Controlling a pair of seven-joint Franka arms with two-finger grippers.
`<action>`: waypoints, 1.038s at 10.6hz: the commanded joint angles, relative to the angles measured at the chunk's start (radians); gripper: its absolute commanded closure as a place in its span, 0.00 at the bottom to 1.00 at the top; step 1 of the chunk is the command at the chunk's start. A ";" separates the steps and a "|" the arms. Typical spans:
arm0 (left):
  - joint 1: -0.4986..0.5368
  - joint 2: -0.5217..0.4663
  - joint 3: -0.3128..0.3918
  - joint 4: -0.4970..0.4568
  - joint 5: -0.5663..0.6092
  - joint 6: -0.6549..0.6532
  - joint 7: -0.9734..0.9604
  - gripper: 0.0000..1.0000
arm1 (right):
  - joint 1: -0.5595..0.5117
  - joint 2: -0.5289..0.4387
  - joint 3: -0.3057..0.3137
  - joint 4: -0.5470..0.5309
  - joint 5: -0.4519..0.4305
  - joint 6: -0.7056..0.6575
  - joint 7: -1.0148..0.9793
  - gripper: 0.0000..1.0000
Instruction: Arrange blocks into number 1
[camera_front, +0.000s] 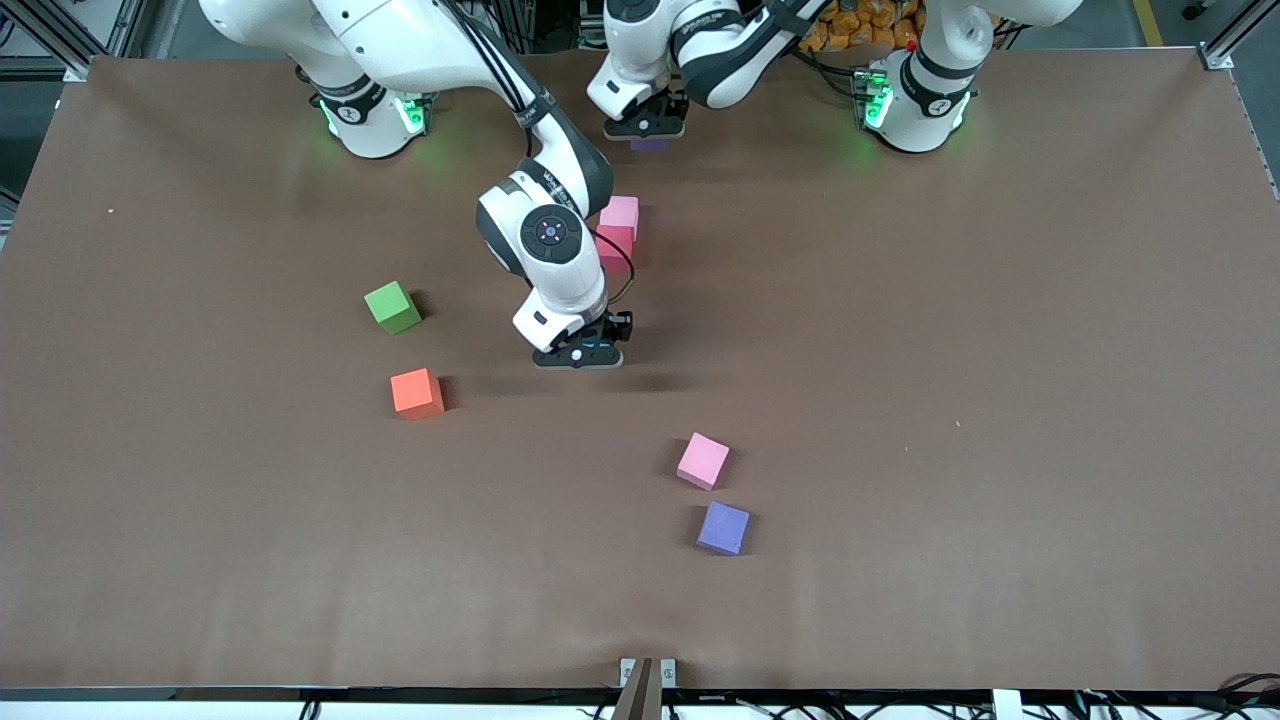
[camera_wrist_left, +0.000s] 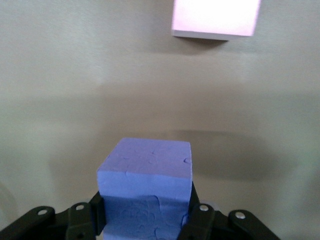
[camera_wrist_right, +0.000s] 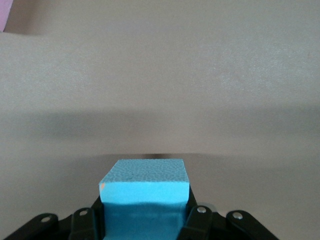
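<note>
My left gripper (camera_front: 648, 133) is shut on a purple block (camera_wrist_left: 145, 167) low over the table near the robots' bases, its fingers (camera_wrist_left: 200, 217) pressing the block's sides. A pink block (camera_front: 620, 213) and a red block (camera_front: 614, 247) sit touching, nearer to the camera than that spot; the pink one (camera_wrist_left: 216, 17) also shows in the left wrist view. My right gripper (camera_front: 582, 353) is shut on a light blue block (camera_wrist_right: 144, 185) low over the table's middle. Green (camera_front: 392, 306) and orange (camera_front: 417, 392) blocks lie toward the right arm's end. A second pink block (camera_front: 703, 460) and a second purple block (camera_front: 723, 527) lie nearest the camera.
The brown table (camera_front: 1000, 400) has broad bare surface toward the left arm's end. The right arm's wrist hides part of the red block in the front view.
</note>
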 joint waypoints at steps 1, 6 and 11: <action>-0.015 0.072 0.006 0.074 0.000 -0.011 -0.038 1.00 | -0.021 -0.040 0.007 -0.031 0.013 0.003 -0.012 1.00; -0.017 0.190 0.021 0.132 0.114 -0.010 -0.141 1.00 | -0.058 -0.059 0.009 -0.022 0.018 -0.020 -0.049 1.00; -0.099 0.202 0.118 0.157 0.151 -0.011 -0.132 1.00 | -0.058 -0.057 0.009 -0.022 0.018 -0.020 -0.049 1.00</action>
